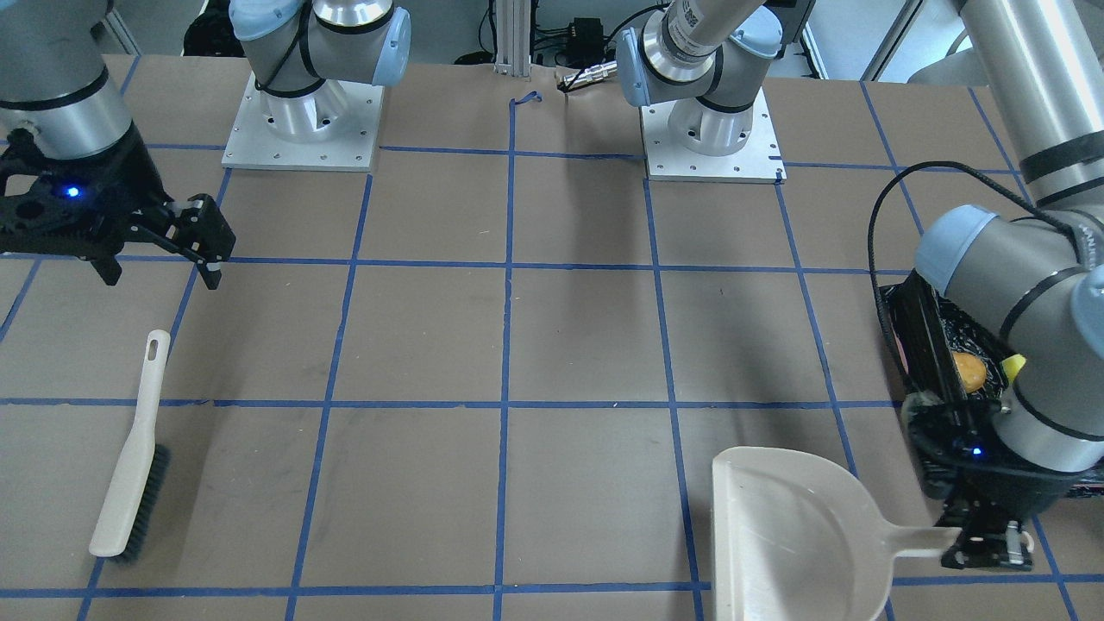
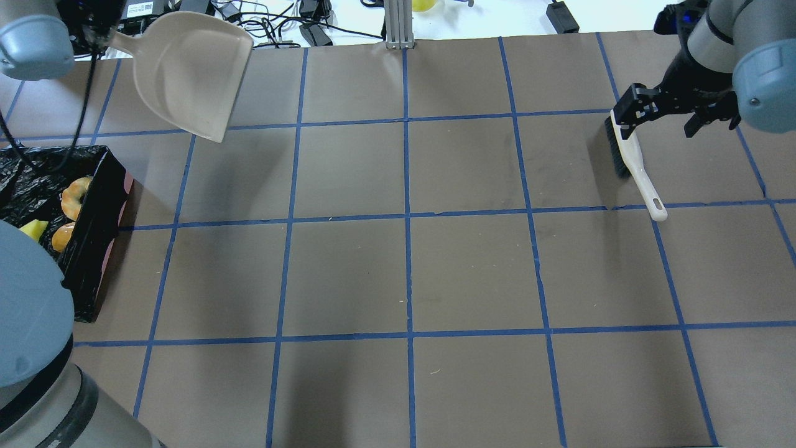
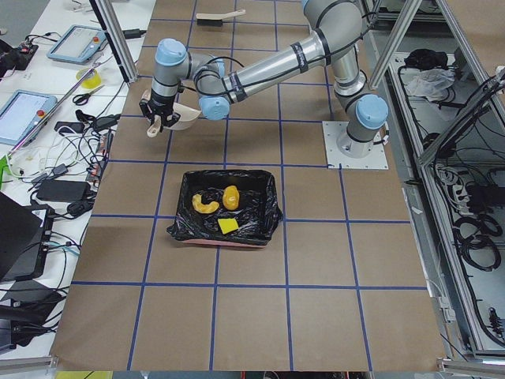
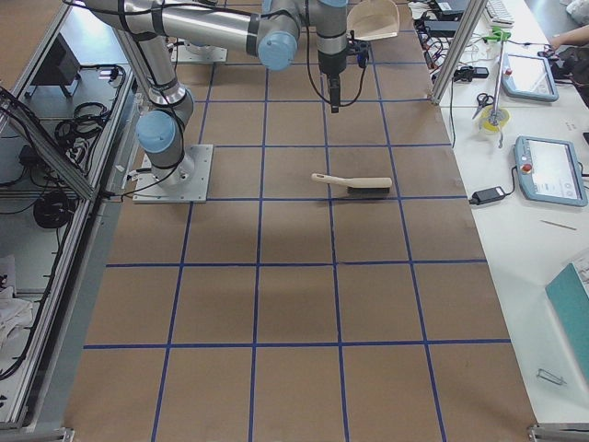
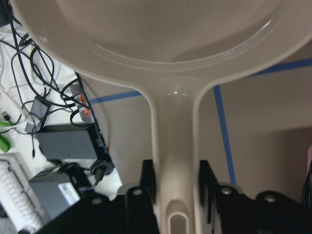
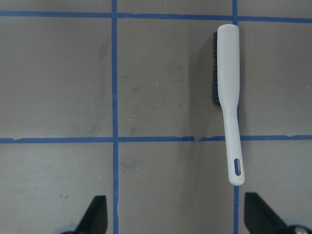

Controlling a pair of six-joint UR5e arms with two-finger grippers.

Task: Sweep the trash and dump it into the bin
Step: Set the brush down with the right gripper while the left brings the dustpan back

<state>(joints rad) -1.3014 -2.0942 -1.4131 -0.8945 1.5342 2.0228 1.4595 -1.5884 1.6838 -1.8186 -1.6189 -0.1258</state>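
Trash (image 1: 969, 371) shows from the front as a lumpy golden-brown potato-like piece (image 1: 969, 371) and a yellow sponge-like wedge (image 1: 1015, 364). Both lie inside the rectangular bin lined with crinkled black plastic (image 1: 927, 345), partly hidden by the left arm (image 1: 1018, 285).

Overhead, a curved orange rind (image 2: 73, 196) lies in the bin too. The cream plastic dustpan (image 2: 186, 74) is near the bin but apart from it, and the cream black-bristled hand brush (image 2: 634, 165) lies well apart from the bin, at the opposite end.

From the left wrist, the left gripper (image 5: 175, 180) is clamped on the dustpan's handle.

From the right wrist, the right gripper (image 6: 175, 212) is spread wide and holds nothing.

The pieces look light, the wedge soft and the lump prone to roll, so they are better swept than pinched.
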